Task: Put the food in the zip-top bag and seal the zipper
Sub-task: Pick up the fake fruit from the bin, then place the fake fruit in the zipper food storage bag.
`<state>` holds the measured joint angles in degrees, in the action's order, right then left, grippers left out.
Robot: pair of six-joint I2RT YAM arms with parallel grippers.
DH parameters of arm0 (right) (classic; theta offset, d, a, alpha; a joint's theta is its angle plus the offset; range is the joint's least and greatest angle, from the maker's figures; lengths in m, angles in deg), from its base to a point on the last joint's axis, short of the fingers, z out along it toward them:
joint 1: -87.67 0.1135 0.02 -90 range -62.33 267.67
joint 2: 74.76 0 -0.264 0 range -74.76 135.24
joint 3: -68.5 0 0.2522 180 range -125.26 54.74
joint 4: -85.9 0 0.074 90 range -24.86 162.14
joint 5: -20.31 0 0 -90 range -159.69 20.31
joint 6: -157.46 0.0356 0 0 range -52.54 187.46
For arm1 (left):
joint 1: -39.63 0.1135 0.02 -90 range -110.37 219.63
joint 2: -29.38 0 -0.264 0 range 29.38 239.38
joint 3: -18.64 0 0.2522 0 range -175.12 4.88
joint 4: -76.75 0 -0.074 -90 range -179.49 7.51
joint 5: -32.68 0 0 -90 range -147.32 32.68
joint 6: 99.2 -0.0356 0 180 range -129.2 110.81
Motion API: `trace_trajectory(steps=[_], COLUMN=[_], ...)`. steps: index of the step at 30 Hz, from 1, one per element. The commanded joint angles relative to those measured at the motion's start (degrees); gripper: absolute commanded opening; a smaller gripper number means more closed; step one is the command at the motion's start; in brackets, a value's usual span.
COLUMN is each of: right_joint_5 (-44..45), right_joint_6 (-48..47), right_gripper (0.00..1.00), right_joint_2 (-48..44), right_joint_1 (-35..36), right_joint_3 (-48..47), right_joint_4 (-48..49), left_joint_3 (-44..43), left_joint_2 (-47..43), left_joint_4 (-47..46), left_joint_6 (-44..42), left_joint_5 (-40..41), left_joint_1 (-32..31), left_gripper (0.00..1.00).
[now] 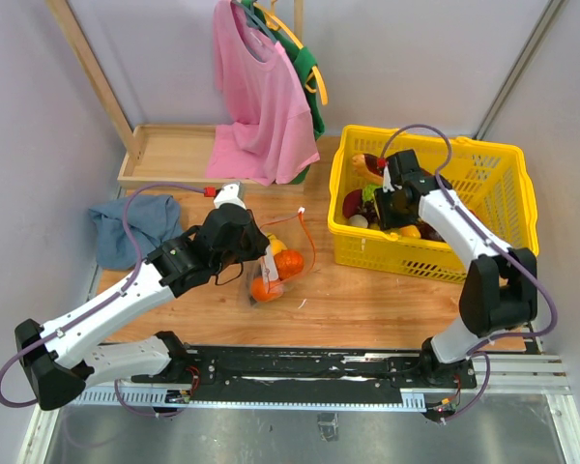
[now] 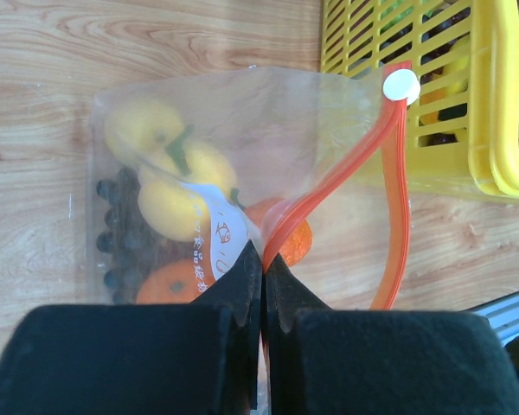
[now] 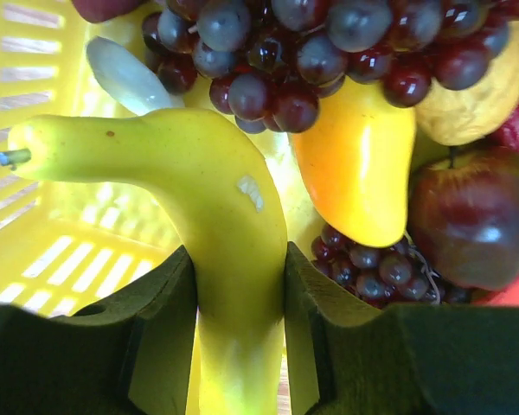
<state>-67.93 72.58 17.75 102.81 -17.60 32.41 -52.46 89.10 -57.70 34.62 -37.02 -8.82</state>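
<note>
Left end effector (image 2: 263, 258) clenched on zipper (image 2: 403, 181) of zip-top bag (image 2: 242, 112) on surface (image 2: 52, 52); right end effector (image 3: 240, 268) grasping banana (image 3: 216, 181) inside basket (image 1: 507, 169).

The clear zip-top bag (image 2: 268, 112) has a red zipper (image 2: 329, 173); the basket (image 2: 502, 104) and banana (image 3: 233, 225) are yellow.

From where I stand, the left arm (image 1: 116, 298) reaches forward and to the right from its base, well above the table, elbow bent. The left gripper (image 2: 264, 259) has its 2 fingers pressed together, pinching the zip-top bag (image 2: 242, 130) at its zipper (image 2: 405, 199). The right arm (image 1: 454, 227) rises from its base, folds at the elbow and stretches forward and left, wrist angled down. The right gripper (image 3: 240, 285) clamps a banana (image 3: 216, 190), 1 finger on each side.
</note>
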Motion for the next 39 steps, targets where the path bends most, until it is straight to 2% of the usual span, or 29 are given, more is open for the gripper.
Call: trace_trajectory(steps=[1,14,24,39], right_joint_5=[1.6,4.2,1.7,-2.2], right_joint_6=[1.9,3.8,6.4,16.9], right_gripper=[0.01,0.01,0.01,0.01], right_joint_2=[-5.8,-18.8,-27.2,-32.6], right_joint_1=[1.5,5.6,11.9,26.4], right_joint_3=[-1.5,-4.2,-2.7,8.8], right_joint_4=[-1.1,3.0,11.6,34.6], left_joint_3=[0.1,0.2,0.1,0.8], left_joint_2=[-0.8,-0.5,0.0,-0.5], left_joint_4=[-1.4,-2.0,-2.5,-3.4], left_joint_6=[0.3,0.5,0.6,1.6], left_joint_5=[0.6,0.4,0.1,0.3], left_joint_1=[0.5,0.5,0.5,0.5], left_gripper=[0.0,0.0,0.0,0.0])
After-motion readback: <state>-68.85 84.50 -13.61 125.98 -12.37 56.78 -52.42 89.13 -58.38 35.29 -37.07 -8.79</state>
